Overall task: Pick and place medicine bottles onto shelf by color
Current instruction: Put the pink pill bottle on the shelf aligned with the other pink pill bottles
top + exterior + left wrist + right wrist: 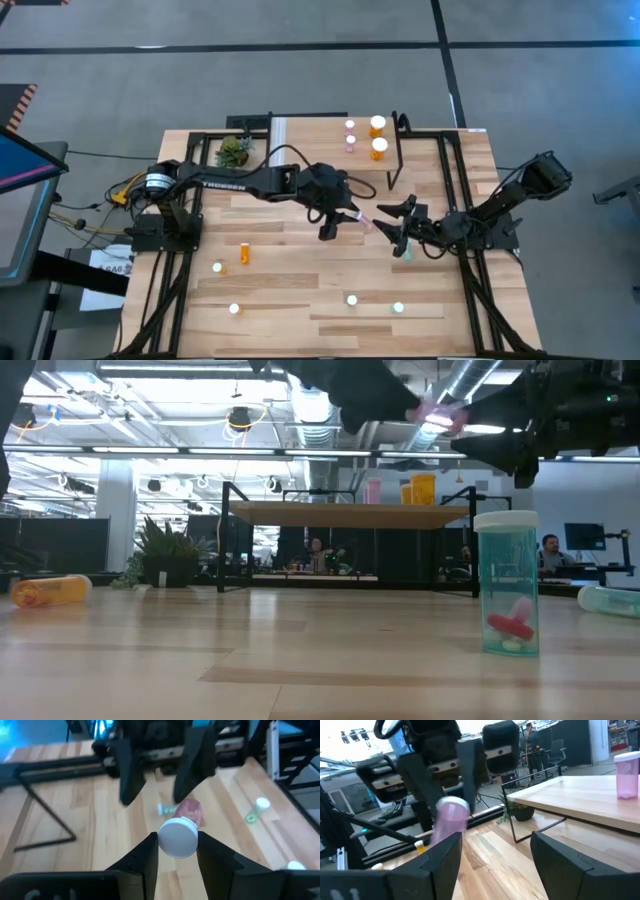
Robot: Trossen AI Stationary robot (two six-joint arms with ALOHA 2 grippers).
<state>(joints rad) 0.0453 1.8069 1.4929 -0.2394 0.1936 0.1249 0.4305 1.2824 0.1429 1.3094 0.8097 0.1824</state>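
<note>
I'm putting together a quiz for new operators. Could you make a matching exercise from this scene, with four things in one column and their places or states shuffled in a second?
Things
1. pink bottle
2. small orange bottle
3. two large orange bottles
4. right gripper

Places or states
A. standing on the shelf
B. open, holding nothing
C. lying on its side on the table
D. clamped in the left gripper, above the table

Pairs: 1-D, 2-C, 3-A, 4-B

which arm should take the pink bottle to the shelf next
Right, probably. The left gripper already grips the pink bottle by its cap, while the right gripper is open beside it for a handover, and the shelf sits just beyond.
</note>
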